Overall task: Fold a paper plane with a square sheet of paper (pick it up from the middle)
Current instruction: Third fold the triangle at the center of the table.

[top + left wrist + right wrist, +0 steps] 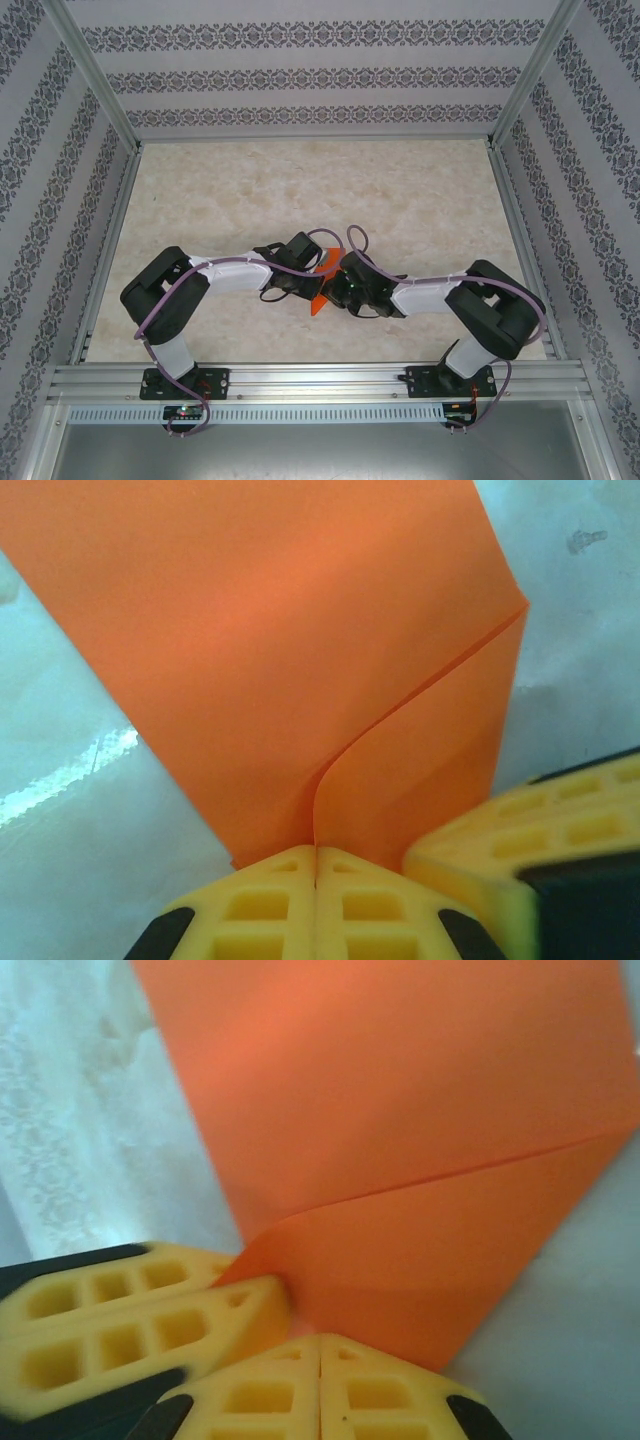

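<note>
The left jaws are clamped on the orange sheet (318, 300) at centre frame, left gripper (316, 865) and right gripper (320, 1352) nearly tip to tip. The paper fans upward from both, its fold running right.

Bright orange paper (300, 630), yellow end effector fingers (270, 910), beige marbled table (300, 190), grey floral-striped walls (300, 80)
</note>
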### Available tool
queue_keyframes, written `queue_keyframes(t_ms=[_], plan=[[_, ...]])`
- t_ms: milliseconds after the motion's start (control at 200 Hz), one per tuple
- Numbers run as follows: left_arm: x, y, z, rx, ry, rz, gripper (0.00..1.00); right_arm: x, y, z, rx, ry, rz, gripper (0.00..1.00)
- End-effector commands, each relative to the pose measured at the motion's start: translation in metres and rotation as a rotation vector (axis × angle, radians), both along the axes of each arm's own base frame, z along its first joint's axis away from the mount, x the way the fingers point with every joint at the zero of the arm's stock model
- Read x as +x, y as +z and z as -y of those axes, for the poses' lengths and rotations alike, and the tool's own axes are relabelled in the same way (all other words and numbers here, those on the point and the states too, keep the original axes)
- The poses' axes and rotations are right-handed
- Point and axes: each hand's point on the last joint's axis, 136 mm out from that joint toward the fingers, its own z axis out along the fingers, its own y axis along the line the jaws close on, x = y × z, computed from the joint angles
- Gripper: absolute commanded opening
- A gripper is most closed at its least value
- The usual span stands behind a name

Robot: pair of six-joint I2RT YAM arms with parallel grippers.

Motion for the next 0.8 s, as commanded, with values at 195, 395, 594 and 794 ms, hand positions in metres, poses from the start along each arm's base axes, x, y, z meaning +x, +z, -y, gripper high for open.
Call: queue_keyframes(t_ms=[195,395,594,794], plan=[[-0.021,-0.035,-0.029,0.134,0.001,-0.100,0.00,0.006,0.008,0.008,-0.031,-0.002,0.026,0.07],[-0.020,-0.034,-0.029,0.138,0.001,-0.099,0.00,0.026,0.030,0.014,0.003,0.009,0.077,0.08],[-0.019,-0.033,-0.028,0.139,0.000,-0.098,0.00,0.029,0.010,0.021,-0.001,0.005,0.039,0.07],[-0.020,-0.034,-0.029,0.142,0.000,-0.101,0.00,0.025,-0.017,0.035,-0.080,-0.006,-0.031,0.06]])
